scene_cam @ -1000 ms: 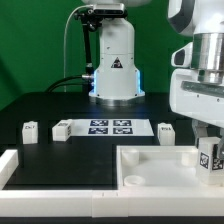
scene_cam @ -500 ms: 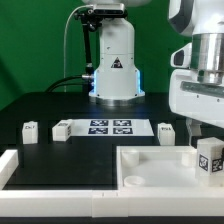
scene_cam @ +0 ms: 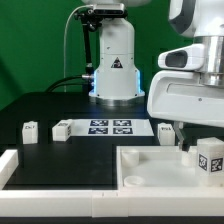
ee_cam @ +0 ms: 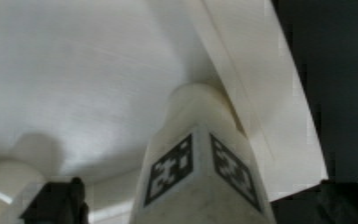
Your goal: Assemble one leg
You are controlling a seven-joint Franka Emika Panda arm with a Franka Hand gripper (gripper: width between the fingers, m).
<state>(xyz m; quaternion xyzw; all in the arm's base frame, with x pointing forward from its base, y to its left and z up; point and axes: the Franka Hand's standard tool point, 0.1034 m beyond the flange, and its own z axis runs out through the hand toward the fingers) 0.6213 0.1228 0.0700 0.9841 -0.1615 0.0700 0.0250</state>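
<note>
A small white leg with a black-and-white tag stands upright in the large white tray-like panel, in its corner at the exterior view's right. My gripper is right above it. In the wrist view the leg rises between my two dark fingers, with a gap on each side, so my gripper is open around it. Three more legs lie on the black table: two at the exterior view's left, one beside the marker board.
The marker board lies at the table's middle, in front of the robot base. A white raised rail runs along the near left. A round post stands in the panel's near corner.
My hand has opened and now fills more of the picture. The leg has stayed upright in the panel's corner.
</note>
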